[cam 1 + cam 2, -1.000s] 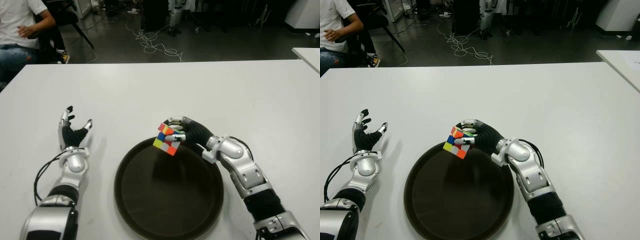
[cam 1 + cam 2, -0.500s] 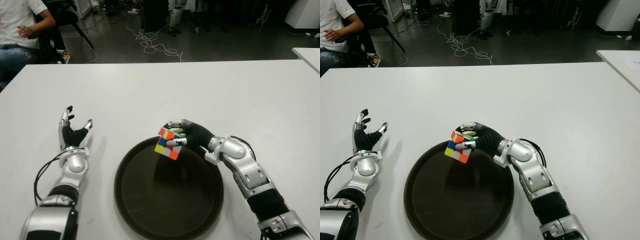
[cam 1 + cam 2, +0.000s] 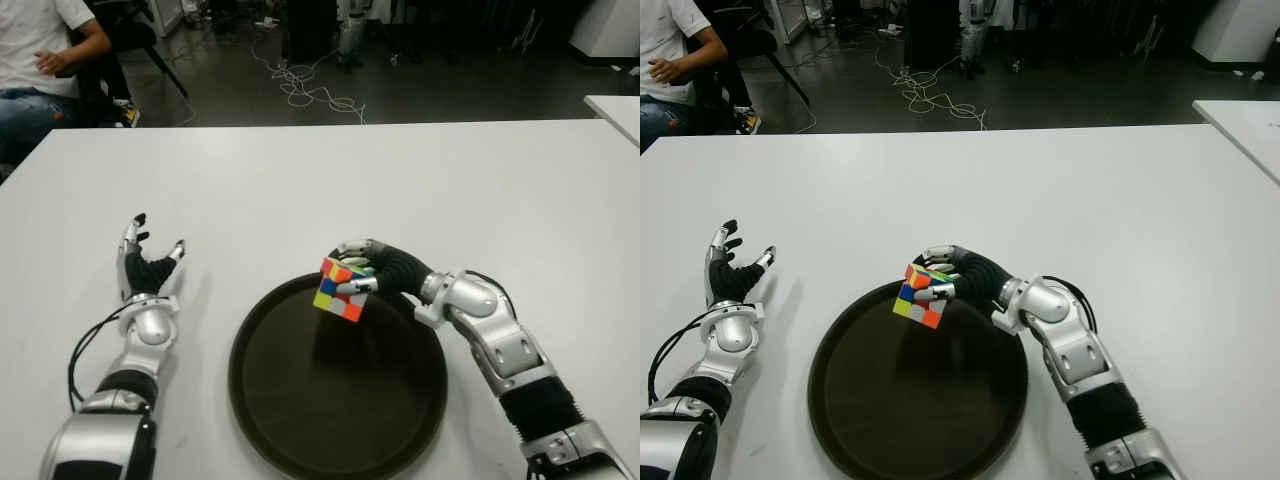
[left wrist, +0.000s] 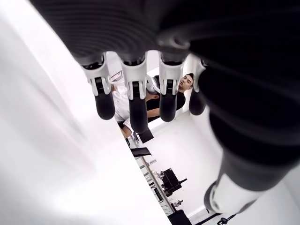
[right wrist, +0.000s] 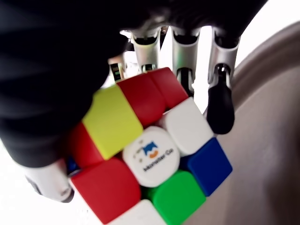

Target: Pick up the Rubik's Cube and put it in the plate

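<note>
My right hand [image 3: 360,278] is shut on the Rubik's Cube [image 3: 339,290], holding it tilted in the air above the far rim of the round dark plate [image 3: 300,400]. The plate lies on the white table in front of me. In the right wrist view the cube [image 5: 150,154] fills the picture, gripped between thumb and fingers [image 5: 219,101], with the plate's brown surface [image 5: 267,154] beyond it. My left hand [image 3: 145,268] shows to the left of the plate with its fingers spread and holding nothing.
The white table [image 3: 400,180] stretches wide around the plate. A seated person [image 3: 40,60] is beyond the table's far left corner. Cables [image 3: 310,90] lie on the dark floor behind, and another white table's corner [image 3: 615,110] shows at far right.
My right hand has carried the cube a little toward me and to the right, from the plate's far rim to just over its inside. The left hand has not moved.
</note>
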Robot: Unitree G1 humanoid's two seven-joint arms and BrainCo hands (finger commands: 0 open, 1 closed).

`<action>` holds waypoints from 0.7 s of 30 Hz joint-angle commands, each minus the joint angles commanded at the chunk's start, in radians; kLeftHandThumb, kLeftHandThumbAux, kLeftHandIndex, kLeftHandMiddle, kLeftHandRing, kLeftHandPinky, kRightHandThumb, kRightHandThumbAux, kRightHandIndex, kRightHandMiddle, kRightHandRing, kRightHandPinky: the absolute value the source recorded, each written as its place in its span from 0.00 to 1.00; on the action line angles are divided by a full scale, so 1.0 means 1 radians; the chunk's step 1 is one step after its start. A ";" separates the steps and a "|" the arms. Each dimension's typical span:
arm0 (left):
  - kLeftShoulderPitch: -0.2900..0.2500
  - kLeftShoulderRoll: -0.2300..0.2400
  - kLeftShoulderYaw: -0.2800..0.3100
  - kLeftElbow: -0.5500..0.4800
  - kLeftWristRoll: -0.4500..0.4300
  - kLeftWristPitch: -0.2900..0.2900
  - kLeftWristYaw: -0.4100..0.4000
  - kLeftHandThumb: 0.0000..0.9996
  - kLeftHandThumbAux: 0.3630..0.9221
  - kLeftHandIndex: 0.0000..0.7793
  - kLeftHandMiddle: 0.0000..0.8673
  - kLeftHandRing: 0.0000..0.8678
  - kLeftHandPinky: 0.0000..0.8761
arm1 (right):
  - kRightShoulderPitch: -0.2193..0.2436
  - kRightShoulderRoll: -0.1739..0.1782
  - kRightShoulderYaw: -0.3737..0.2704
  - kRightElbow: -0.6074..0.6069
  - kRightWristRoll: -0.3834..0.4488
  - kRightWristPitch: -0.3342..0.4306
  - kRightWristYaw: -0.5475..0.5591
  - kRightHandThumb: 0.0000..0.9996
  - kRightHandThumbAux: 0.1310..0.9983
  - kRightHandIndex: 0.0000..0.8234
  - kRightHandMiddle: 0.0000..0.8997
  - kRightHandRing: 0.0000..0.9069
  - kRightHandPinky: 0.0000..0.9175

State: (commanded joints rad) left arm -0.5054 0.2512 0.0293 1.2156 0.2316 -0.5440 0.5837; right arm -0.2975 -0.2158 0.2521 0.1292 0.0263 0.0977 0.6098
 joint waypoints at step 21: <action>0.002 0.002 -0.002 -0.004 -0.003 -0.005 -0.011 0.00 0.71 0.18 0.18 0.17 0.13 | 0.032 -0.042 0.007 0.017 -0.025 -0.252 0.021 0.68 0.69 0.53 0.89 0.90 0.88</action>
State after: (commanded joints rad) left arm -0.5036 0.2537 0.0272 1.2114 0.2288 -0.5488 0.5727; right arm -0.2650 -0.2580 0.2593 0.1465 0.0010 -0.1540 0.6310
